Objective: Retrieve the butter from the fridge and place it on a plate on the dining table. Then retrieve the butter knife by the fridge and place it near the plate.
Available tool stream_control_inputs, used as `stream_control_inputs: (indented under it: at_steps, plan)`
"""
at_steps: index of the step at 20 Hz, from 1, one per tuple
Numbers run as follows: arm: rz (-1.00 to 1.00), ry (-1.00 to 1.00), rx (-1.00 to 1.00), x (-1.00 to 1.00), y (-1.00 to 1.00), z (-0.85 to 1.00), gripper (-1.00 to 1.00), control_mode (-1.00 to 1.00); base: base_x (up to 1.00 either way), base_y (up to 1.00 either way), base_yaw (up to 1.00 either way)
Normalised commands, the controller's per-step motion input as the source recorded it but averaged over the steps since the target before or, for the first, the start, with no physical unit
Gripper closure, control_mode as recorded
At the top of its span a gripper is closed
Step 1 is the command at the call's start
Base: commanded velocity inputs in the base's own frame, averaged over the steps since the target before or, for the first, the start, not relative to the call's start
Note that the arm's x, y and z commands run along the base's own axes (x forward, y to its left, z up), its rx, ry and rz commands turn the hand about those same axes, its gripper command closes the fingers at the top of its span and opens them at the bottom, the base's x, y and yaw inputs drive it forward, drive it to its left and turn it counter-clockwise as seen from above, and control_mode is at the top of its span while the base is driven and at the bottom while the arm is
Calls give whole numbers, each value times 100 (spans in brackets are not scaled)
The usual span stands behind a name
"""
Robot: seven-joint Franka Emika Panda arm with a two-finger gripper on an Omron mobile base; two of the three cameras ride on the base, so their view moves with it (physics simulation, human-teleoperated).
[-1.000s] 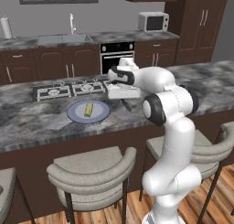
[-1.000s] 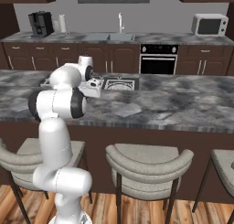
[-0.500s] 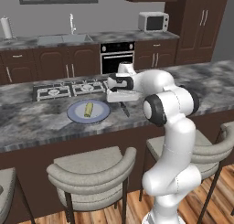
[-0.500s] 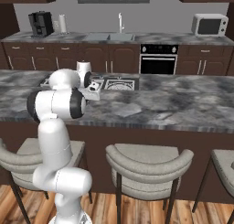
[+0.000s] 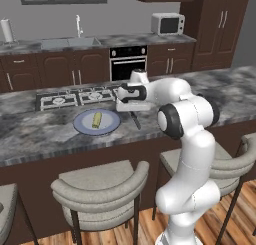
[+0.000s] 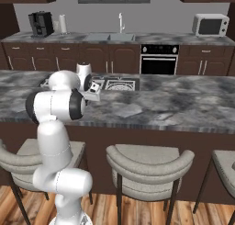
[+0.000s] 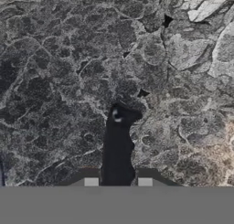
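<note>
Glossy white rounded arm [image 5: 187, 154], dark joint rings, bulbous white base, pale blocky hand.

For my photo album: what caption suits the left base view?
Butter rests on the plate; the gripper lowers over the butter knife beside it.

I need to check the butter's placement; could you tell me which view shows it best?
The left base view: the butter lies in plain sight on the plate. In the right base view the arm stands in front of that spot, and the hand view looks at the table top.
</note>
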Motion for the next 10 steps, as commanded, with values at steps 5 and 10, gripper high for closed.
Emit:
stream_control_inputs:
  at_steps: [5, 10]
  plan:
    - [0, -11, 4, 31, 3, -9, -100, -100, 0, 0, 0]
    - [1, -2, -2, -5, 0, 4, -100, -100, 0, 0, 0]
